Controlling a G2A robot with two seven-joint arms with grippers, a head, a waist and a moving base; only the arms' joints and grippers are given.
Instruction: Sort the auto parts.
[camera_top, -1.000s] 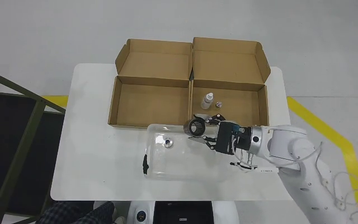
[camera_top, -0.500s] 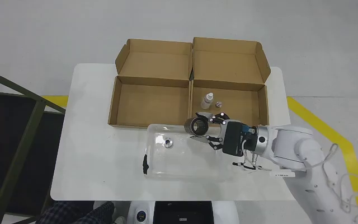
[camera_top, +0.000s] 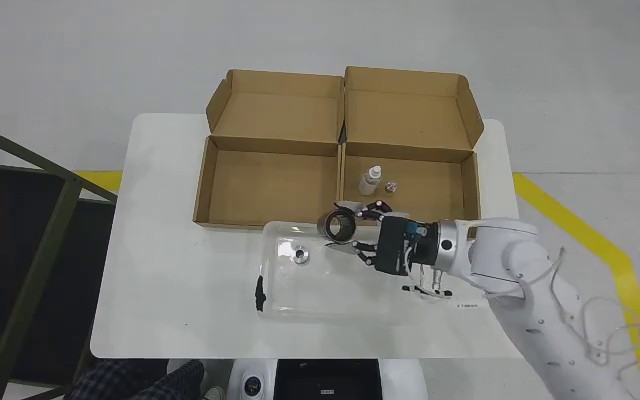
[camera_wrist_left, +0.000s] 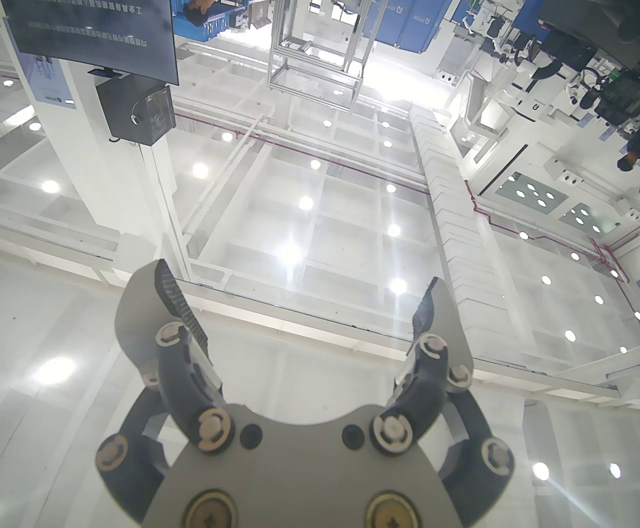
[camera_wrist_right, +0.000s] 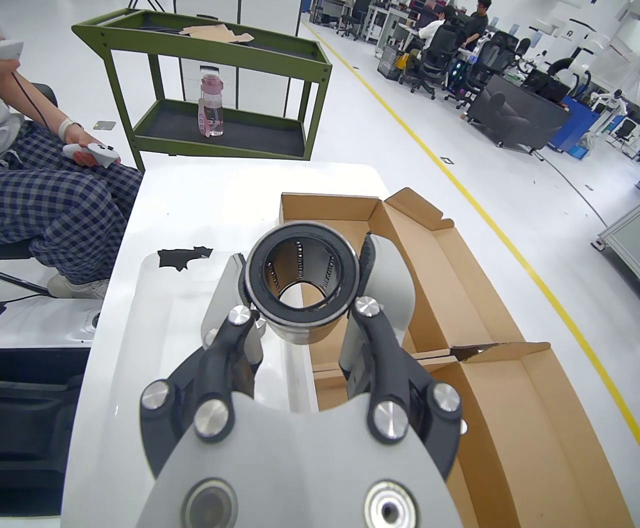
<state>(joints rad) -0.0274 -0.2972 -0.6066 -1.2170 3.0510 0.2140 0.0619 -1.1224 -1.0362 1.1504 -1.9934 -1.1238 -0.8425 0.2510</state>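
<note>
The right jaws are clamping the bearing across its smooth barrel; it is probably handling as heavy, rigid and slippery. The left jaws are gaping wide, empty.

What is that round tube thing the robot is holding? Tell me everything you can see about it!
It is a short, hollow metal cylinder, shiny silver outside, with a black ring round its open end and rows of tiny balls inside. The right gripper is shut on it, a finger on each side; nothing else touches it. It is held above the table, by the front wall of the cardboard boxes.
</note>
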